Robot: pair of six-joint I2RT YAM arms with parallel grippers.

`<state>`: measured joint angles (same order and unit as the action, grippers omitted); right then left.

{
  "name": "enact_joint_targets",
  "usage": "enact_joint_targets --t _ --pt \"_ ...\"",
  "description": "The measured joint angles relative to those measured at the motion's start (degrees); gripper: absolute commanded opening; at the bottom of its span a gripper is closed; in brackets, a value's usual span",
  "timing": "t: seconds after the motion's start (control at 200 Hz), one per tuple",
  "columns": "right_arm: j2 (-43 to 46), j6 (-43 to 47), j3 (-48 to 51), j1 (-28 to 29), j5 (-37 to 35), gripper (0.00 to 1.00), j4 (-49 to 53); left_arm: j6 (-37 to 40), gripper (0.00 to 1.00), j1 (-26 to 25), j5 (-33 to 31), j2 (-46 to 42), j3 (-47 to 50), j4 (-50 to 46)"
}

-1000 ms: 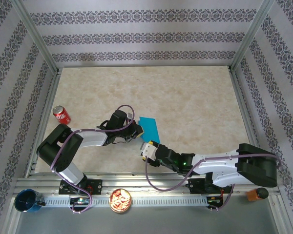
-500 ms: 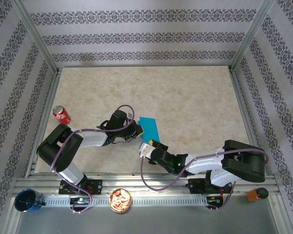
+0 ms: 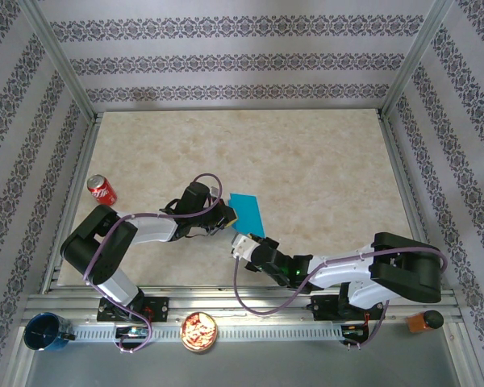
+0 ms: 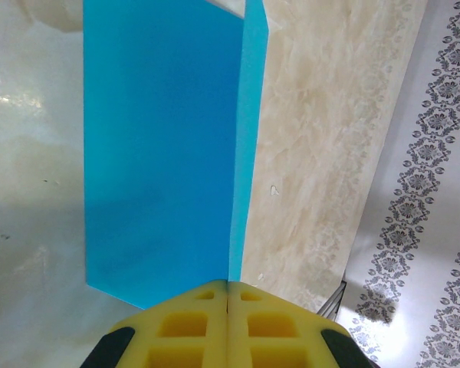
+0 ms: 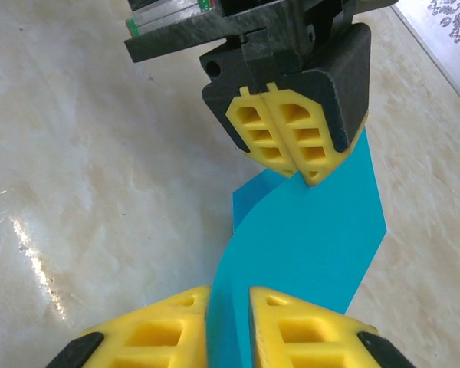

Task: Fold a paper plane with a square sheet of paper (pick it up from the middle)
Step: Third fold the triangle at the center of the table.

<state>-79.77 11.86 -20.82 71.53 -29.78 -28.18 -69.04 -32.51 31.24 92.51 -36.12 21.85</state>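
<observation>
Overhead, the thin turquoise-blue sheet of paper (image 3: 248, 211) sits mid-table between both arms. Closer, the right wrist view reveals the left gripper (image 5: 295, 167) clamped on its far edge. The right gripper (image 5: 228, 299) straddles the near edge, but whether it pinches I cannot tell.

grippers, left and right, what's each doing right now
Left gripper: shut on the thin turquoise-blue square paper sheet.
Right gripper: jaws around that sheet; grip cannot be told.
</observation>
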Motion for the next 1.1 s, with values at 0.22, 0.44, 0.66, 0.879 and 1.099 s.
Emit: enact_joint_targets --t 0.22,0.44,0.66,0.879,1.099 --pt "0.1 -1.7 0.2 -0.1 0.3 0.00 0.0 0.0 0.05 0.0 -0.2 0.0 0.0 0.0" --pt "0.5 -2.8 0.3 -1.0 1.8 0.00 0.0 1.9 0.28 0.0 -1.1 -1.5 0.0 -2.6" --pt "2.6 -9.6 0.3 -7.4 12.6 0.00 0.1 8.5 0.41 1.4 -4.7 -8.5 -3.7 -15.3" --pt "1.7 -20.6 -0.8 -16.1 28.2 0.00 0.2 15.4 0.33 3.0 -6.6 -11.3 -11.0 -23.2" --pt "-2.6 -28.6 -4.4 -20.7 41.1 0.00 0.2 20.5 0.20 3.0 -2.6 0.3 -21.4 -25.2"
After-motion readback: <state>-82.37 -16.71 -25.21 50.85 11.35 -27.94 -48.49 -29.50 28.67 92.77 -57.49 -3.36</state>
